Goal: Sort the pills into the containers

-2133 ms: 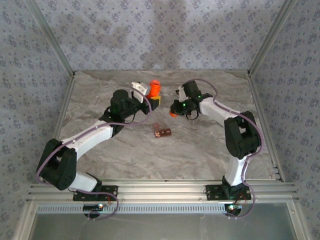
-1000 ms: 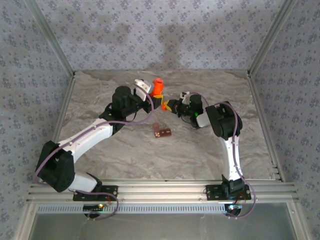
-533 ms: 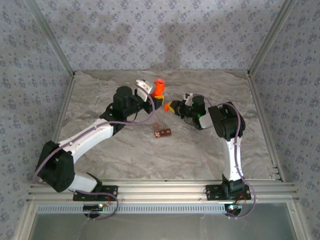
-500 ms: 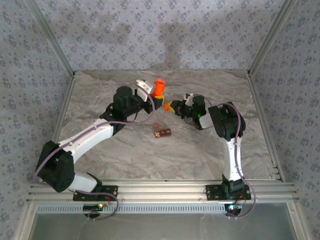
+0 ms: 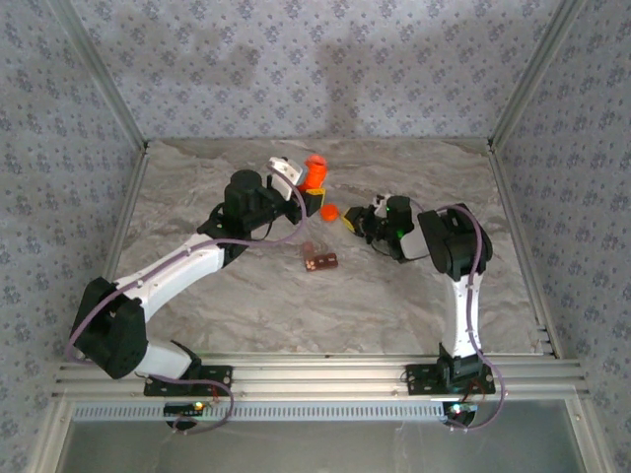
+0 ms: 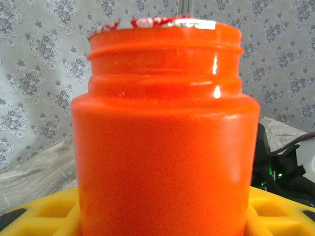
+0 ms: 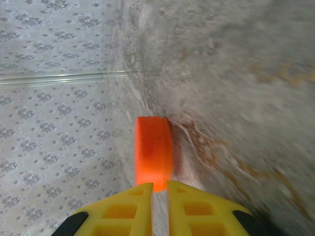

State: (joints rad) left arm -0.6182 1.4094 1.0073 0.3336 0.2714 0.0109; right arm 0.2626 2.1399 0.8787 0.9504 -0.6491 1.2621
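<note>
The left gripper (image 6: 162, 219) pinches the orange bottle (image 6: 165, 137) upright, its threaded neck bare. The right gripper's (image 7: 160, 189) fingers stand a narrow slit apart, gripping nothing. The orange cap (image 7: 153, 151) lies just past them, perhaps touching. The containers (image 5: 319, 260) sit on the table (image 5: 394, 296), nearer than both grippers.

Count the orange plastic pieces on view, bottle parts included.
2. The uncapped orange cylindrical plastic bottle is gripped in the left hand. The round orange plastic cap sits on the marbled table at the right hand's tips. More may be hidden behind the arms.
</note>
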